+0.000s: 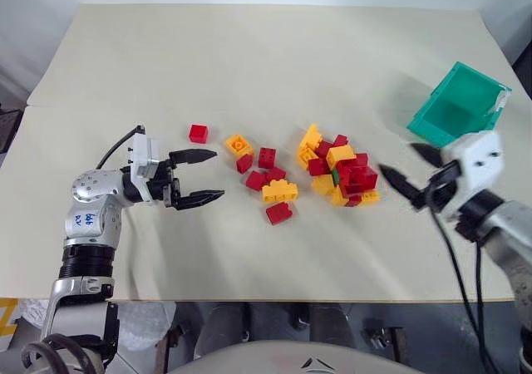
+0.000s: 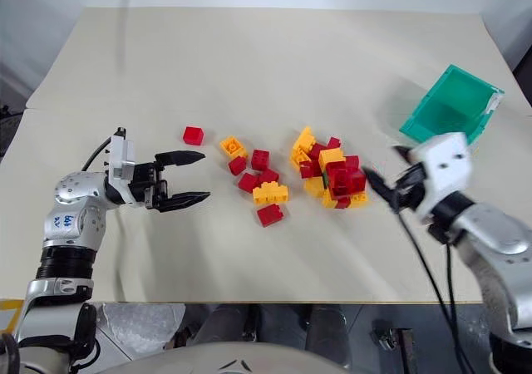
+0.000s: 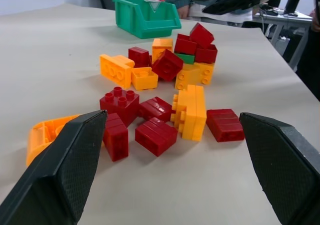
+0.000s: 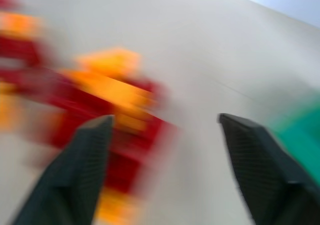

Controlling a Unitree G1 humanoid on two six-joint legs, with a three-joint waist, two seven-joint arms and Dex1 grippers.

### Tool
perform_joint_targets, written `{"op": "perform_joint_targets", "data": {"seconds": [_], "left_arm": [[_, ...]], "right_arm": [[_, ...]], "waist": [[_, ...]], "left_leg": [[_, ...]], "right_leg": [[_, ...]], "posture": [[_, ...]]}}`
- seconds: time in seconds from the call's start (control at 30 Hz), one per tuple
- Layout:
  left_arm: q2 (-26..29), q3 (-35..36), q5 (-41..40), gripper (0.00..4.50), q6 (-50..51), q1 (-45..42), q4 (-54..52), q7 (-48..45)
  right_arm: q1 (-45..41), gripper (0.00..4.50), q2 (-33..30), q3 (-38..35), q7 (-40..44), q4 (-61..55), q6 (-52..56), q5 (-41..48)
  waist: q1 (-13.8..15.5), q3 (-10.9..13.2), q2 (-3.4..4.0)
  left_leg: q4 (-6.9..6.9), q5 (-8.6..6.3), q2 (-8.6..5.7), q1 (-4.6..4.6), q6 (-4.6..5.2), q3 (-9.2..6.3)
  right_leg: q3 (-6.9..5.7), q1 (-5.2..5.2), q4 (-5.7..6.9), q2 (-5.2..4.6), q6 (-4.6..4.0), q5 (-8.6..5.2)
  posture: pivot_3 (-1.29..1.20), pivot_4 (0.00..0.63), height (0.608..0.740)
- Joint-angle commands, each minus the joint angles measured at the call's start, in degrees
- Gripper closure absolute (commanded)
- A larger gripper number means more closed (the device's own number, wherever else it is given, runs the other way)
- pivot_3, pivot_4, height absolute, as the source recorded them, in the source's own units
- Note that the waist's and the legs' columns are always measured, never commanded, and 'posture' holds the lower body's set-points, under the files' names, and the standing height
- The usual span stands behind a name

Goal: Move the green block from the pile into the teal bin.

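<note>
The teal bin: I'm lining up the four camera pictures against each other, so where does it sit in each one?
Left eye view: the teal bin sits far right, beyond the pile.
Right eye view: again far right, past the pile.
Left wrist view: at the far end of the table, behind the bricks.
Right wrist view: a blurred teal patch at the right edge, probably the bin.
Shared landmark: the pile of red and yellow-orange bricks.

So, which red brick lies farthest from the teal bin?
The lone red brick, lying apart from the other bricks near the left gripper; every other red one sits closer to the teal bin.
</note>
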Motion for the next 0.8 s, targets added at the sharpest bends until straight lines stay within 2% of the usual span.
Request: {"op": "perform_joint_targets", "data": {"seconds": [0.03,0.27,0.3,0.4,0.53,0.57,0.73,0.77,0.8], "left_arm": [[0.0,0.4,0.1,0.0,-0.9,-2.3,1.2,0.1],[0.5,0.6,0.5,0.0,-2.1,-4.2,3.8,-0.6],[0.5,0.6,0.6,0.0,-2.3,-4.5,4.2,-0.7],[0.5,0.6,0.8,0.0,-2.8,-5.4,5.5,-1.0],[0.1,0.4,1.2,0.0,-3.5,-6.4,6.6,-1.0],[0.1,0.4,1.2,0.0,-3.6,-6.4,6.6,-1.0],[-0.3,0.3,1.1,0.0,-3.7,-6.3,6.3,-1.0],[-0.4,0.3,1.0,0.0,-3.6,-6.2,6.1,-1.0],[-0.4,0.3,0.9,0.0,-3.6,-6.1,5.9,-1.0]], "right_arm": [[0.5,0.03,0.7,-0.9,1.1,0.9,-4.2,-2.3],[-0.5,0.03,1.2,-0.8,0.4,1.4,-3.4,-3.4],[-0.6,0.21,1.6,-0.8,0.6,0.5,-3.7,-2.9],[-0.5,0.93,1.0,-0.1,2.2,-3.6,-1.7,-0.4],[-3.0,2.29,-0.2,4.0,1.5,-10.1,2.0,0.6],[-3.9,2.75,-0.3,5.0,1.2,-11.4,2.9,0.8],[-9.2,4.28,-0.8,11.1,0.3,-16.0,7.2,1.2],[-11.1,4.48,0.1,13.4,0.5,-17.4,8.6,3.2],[-12.5,4.48,0.9,14.9,0.6,-18.4,9.7,4.7]], "waist": [[0.0,0.0,0.01],[-0.1,0.0,0.01],[-0.1,0.0,0.01],[0.0,0.0,0.01],[0.0,0.0,0.01],[-0.1,0.0,0.01],[-0.1,0.0,0.01],[-0.1,0.0,0.01],[-0.1,0.0,0.01]], "left_leg": [[0.0,0.0,0.0,0.0,-0.01,0.01],[0.01,0.01,0.0,0.06,-0.01,0.09],[0.01,0.01,0.0,0.05,-0.01,0.09],[0.02,0.01,-0.01,0.04,0.0,0.09],[0.05,0.0,-0.01,0.03,0.0,0.06],[0.05,0.01,-0.01,0.03,0.0,0.05],[0.05,0.0,-0.01,0.02,-0.01,0.04],[0.05,0.0,-0.01,0.02,-0.01,0.04],[0.05,0.0,-0.01,0.02,-0.01,0.04]], "right_leg": [[0.0,0.0,0.01,0.0,0.0,0.0],[0.09,0.0,0.04,0.0,0.02,0.01],[0.08,0.0,0.03,0.0,0.02,0.01],[0.08,0.0,0.02,0.0,0.02,0.01],[0.08,0.0,0.03,0.0,0.02,0.01],[0.08,0.0,0.03,-0.01,0.02,0.01],[0.07,-0.01,0.02,0.0,0.02,0.01],[0.06,-0.01,0.02,0.0,0.02,0.01],[0.06,-0.01,0.02,0.0,0.02,0.01]], "posture": [[0.0,0.15,0.74],[0.0,0.15,0.74],[0.0,0.15,0.74],[0.0,0.15,0.74],[0.0,0.15,0.74],[0.0,0.15,0.74],[0.0,0.15,0.74],[0.0,0.15,0.74],[0.0,0.15,0.74]]}}
